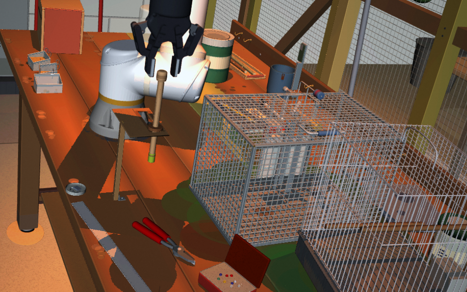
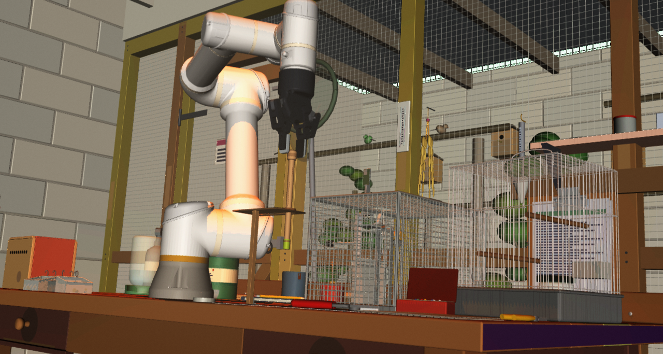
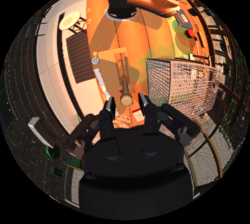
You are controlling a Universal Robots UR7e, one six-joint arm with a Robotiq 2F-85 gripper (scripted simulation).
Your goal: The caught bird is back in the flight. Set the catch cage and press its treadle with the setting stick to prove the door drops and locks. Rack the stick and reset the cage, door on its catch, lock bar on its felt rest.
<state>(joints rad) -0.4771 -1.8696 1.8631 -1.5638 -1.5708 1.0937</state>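
Observation:
The catch cage's treadle and lock bar are mostly hidden behind the wire mesh of the catch cage (image 1: 264, 159) (image 2: 375, 247) (image 3: 182, 83), which sits mid-bench. The setting stick (image 1: 156, 116) (image 2: 289, 199) (image 3: 125, 92) hangs upright through the slotted plate of its rack (image 1: 139, 127) (image 2: 268, 211), green tip down, while my gripper (image 1: 163, 70) (image 2: 292, 150) (image 3: 127, 101) hovers open and empty just above its knob. A red-ended rod (image 1: 302, 91) and a blue-handled bar (image 1: 315, 133) lie on the cage's top.
A larger white bird cage (image 1: 402, 203) (image 2: 533, 222) stands right of the catch cage. Red pliers (image 1: 162, 241), a bead box (image 1: 235, 272), a steel ruler (image 1: 112, 246) and a small tin (image 1: 75, 189) lie along the front. My arm's base (image 1: 126, 90) stands behind the rack.

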